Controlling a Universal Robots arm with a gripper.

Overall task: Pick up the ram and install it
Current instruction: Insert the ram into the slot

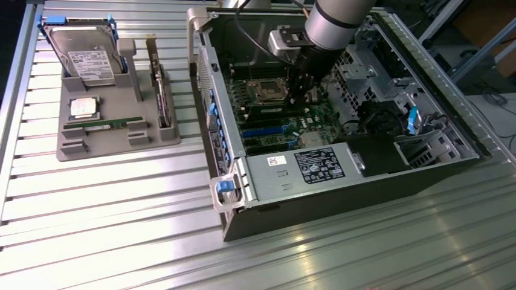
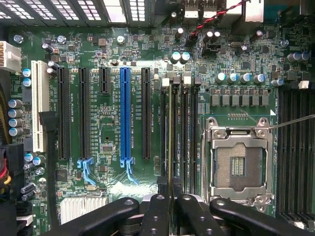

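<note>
Insertion step: black two-fingered gripper [image 2: 172, 200], fingers clamped on the thin green ram stick [image 2: 171, 128], holds it edge-on along the black memory slots [image 2: 183, 128]. Seating likely calls for exact alignment and a straight press.

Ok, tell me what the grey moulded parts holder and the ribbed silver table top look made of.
Grey moulded parts holder: probably plastic, matt, uniform grey with blocky moulded edges. Ribbed silver table top: looks like aluminium, satin, with bright streaky glare along its slats.
</note>
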